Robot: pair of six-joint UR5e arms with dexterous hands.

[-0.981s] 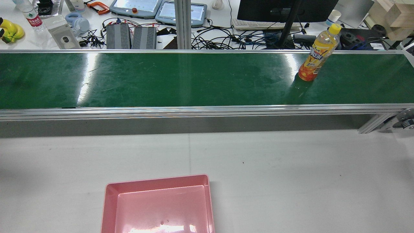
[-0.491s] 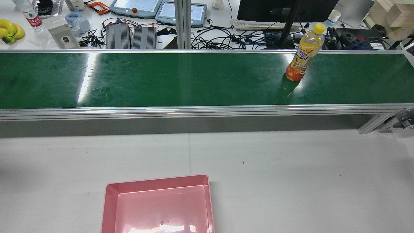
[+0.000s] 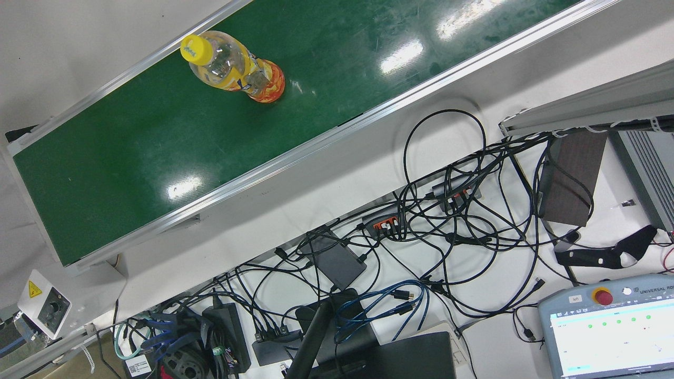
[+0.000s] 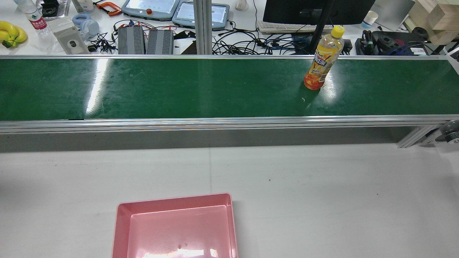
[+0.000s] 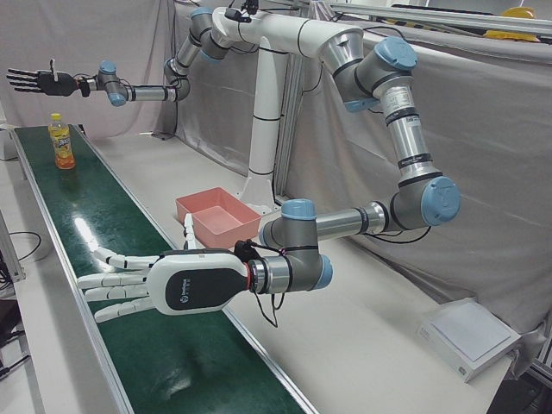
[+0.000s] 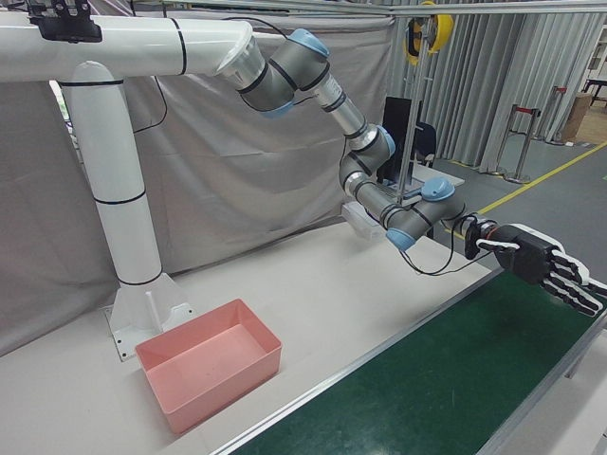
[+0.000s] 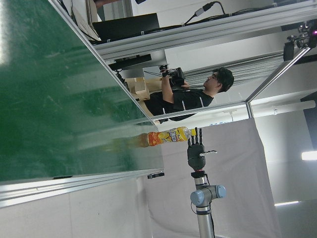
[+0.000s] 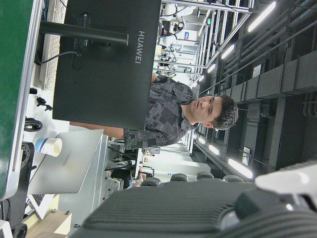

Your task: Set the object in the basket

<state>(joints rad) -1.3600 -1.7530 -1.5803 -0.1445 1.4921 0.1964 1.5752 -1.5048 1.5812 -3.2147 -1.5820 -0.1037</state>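
1 bottle (image 4: 321, 59) further left on belt (image 4: 179, 89) | upright; basket (image 4: 175, 229) unmoved

Conveyor: a long green belt (image 4: 200, 89) in an aluminium frame spans the station, glare streaking its surface.
Work table: a pale grey top (image 4: 322, 186) lies on the near side of the belt in the rear view.
Bench beyond: tangled black cables (image 3: 453, 221), two teach pendants (image 4: 150, 8), a dark monitor (image 4: 315, 10), a paper cup (image 4: 369, 18), bananas (image 4: 10, 33), a clear water bottle (image 4: 34, 16).
Onlookers: one person (image 8: 193, 116) sits behind the monitor; another (image 7: 190, 96) holds a camera.
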